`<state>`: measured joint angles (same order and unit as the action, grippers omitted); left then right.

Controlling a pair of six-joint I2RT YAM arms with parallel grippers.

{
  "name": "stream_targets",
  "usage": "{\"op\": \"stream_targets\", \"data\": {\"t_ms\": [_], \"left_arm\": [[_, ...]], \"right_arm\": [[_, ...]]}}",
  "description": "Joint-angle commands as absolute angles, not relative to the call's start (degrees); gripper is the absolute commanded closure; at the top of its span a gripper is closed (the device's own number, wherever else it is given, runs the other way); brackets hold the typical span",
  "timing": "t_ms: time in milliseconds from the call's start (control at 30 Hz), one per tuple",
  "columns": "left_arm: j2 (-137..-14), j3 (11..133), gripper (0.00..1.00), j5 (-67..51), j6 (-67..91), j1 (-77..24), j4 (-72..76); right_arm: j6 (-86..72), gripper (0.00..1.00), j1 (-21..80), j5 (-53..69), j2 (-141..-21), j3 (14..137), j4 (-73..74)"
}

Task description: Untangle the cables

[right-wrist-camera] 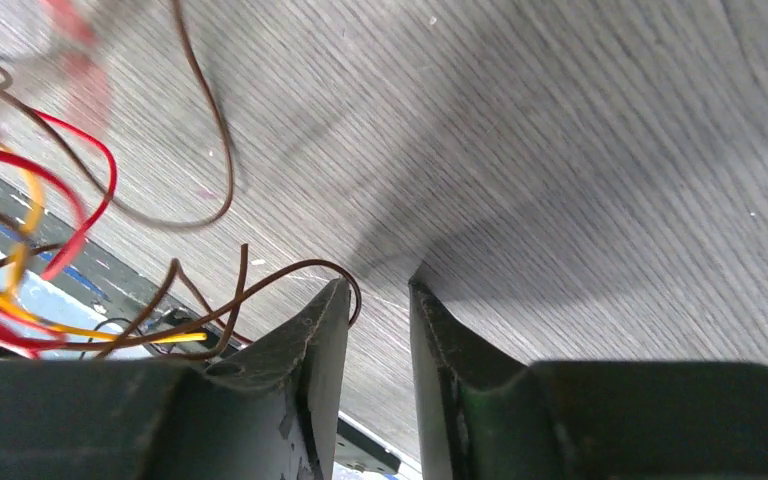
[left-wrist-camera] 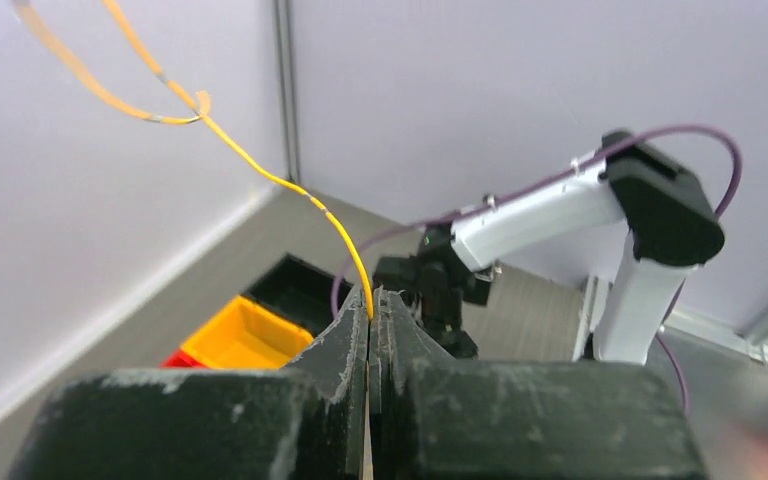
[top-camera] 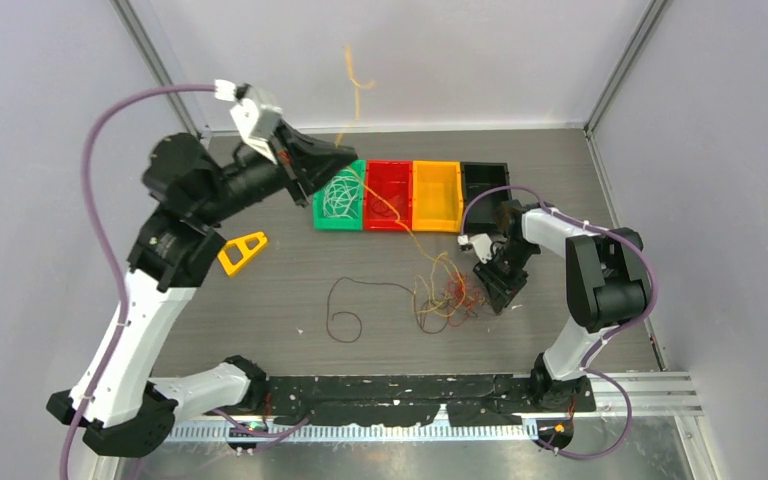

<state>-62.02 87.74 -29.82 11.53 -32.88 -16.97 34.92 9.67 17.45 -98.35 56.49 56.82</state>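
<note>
High by the green bin (top-camera: pixel 322 223), pinched one yellow-orange cable (left-wrist-camera: pixel 260 172) in the left claw (left-wrist-camera: pixel 372 296), pressed tight on it, with the strand trailing up and away. Down on the desk (top-camera: pixel 260 320), found the tangle of cables (top-camera: pixel 447 300) just beside the right claw (right-wrist-camera: pixel 378 290), parted and empty, with loops along its left flank. Judged the right arm nearer.

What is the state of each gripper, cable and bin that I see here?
left gripper, shut on the yellow-orange cable
yellow-orange cable, pinched, lifted high
right gripper, open, empty, beside the tangle
tangle, knotted, on the table
dark brown cable, looped flat on the table
green bin, holds whitish cables
</note>
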Motion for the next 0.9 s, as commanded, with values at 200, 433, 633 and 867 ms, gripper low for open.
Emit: {"op": "stream_targets", "data": {"t_ms": [200,433,633,867], "left_arm": [[-66.9,112.0,1.00,-33.5,12.3,-27.3,-20.7],[-70.3,119.6,1.00,-35.5,14.0,-27.3,-20.5],[-72.7,124.2,1.00,-35.3,14.1,-26.8,-18.1],[-72.7,111.2,1.00,-39.4,16.6,-29.1,-15.4]], "right_arm": [[37.5,0.92,9.3,12.0,-99.3,53.5,54.8],[39.7,0.94,8.9,9.4,-97.1,55.1,56.3],[43.8,0.86,8.4,7.0,-94.7,54.7,57.3],[45.1,0.32,8.1,23.8,-87.1,70.1,69.8]]}}
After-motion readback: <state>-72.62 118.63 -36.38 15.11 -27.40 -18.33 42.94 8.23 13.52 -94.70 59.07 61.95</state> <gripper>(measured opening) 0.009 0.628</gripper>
